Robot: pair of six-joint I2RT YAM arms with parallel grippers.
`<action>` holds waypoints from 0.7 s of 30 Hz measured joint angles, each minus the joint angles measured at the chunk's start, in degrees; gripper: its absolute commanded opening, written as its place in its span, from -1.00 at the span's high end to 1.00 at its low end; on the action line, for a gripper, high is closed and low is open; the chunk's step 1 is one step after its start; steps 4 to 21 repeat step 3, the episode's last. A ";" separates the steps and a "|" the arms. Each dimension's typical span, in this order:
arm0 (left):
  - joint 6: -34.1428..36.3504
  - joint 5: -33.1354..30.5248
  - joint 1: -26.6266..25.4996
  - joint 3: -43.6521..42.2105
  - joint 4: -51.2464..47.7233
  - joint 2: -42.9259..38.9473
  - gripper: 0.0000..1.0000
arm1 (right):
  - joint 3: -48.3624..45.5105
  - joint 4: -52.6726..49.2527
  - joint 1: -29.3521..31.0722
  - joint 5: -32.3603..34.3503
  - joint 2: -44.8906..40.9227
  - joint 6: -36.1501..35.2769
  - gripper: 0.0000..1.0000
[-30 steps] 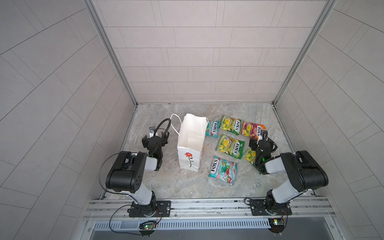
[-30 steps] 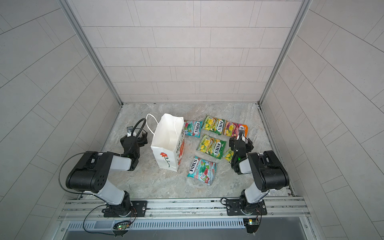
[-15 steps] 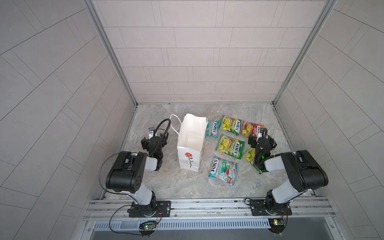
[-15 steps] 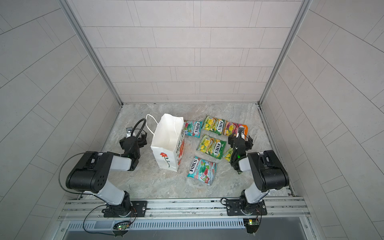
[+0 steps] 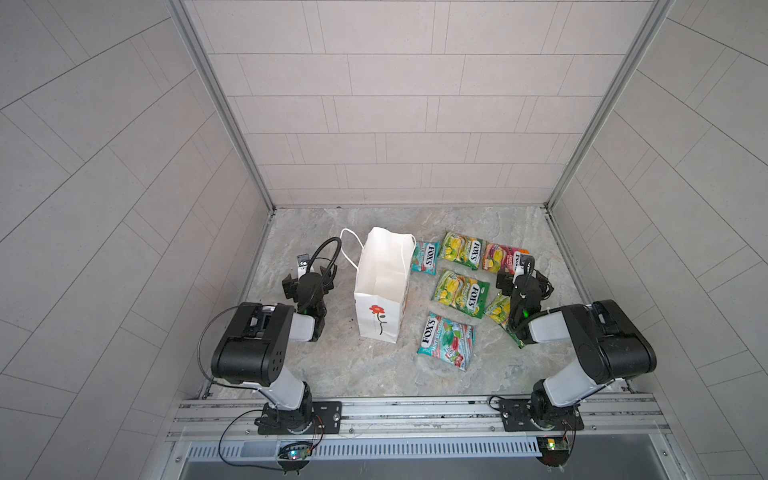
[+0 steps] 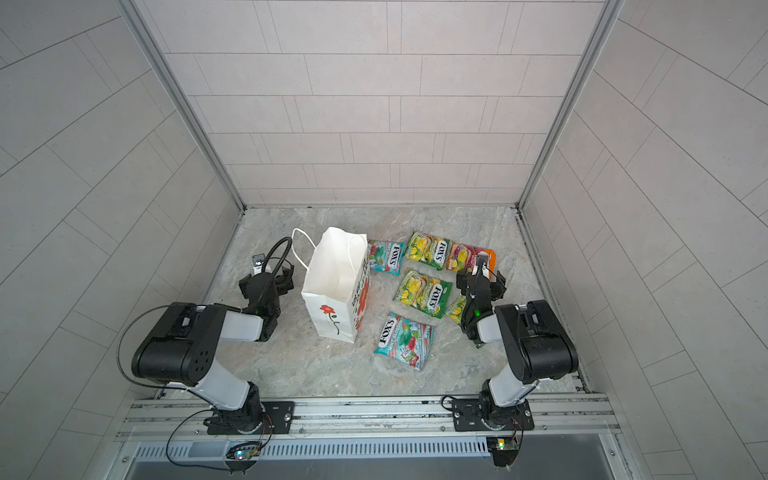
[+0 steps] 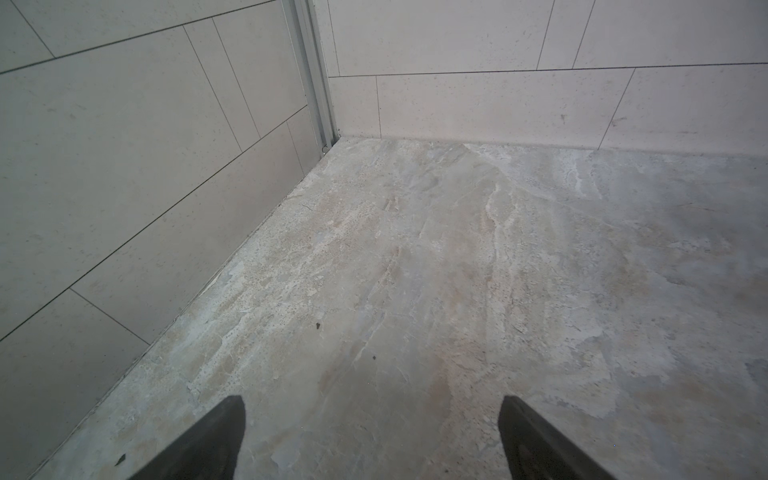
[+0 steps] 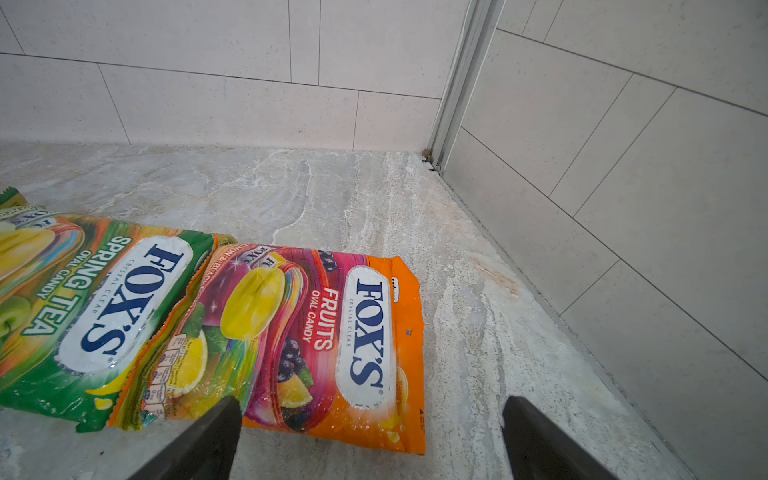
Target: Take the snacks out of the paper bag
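Observation:
The white paper bag (image 5: 380,291) (image 6: 332,291) stands upright with its mouth open, and only white paper shows inside. Several FOX'S snacks lie flat on the floor to its right: a teal one (image 5: 424,257), two green-yellow ones (image 5: 463,248) (image 5: 460,293), an orange-pink one (image 5: 500,257) (image 8: 332,332) and a teal-red one (image 5: 446,340). Another green-yellow packet (image 5: 498,309) lies partly under the right arm. My left gripper (image 7: 370,401) (image 5: 309,282) is open over bare floor left of the bag. My right gripper (image 8: 372,401) (image 5: 524,282) is open and empty, just in front of the orange-pink packet.
Tiled walls close the floor in on the left, back and right, with metal corner posts (image 7: 316,83) (image 8: 461,83). A metal rail (image 5: 415,411) carrying both arm bases runs along the front edge. A white cord handle (image 5: 349,249) sticks out of the bag on its left.
The right gripper has crept a little toward the back wall and its jaws spread a touch wider. The left arm, the bag and the packets have stayed put.

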 measured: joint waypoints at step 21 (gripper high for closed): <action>-0.04 0.00 0.00 0.00 0.00 0.00 -1.00 | 0.00 0.00 0.00 0.00 0.00 0.00 -0.98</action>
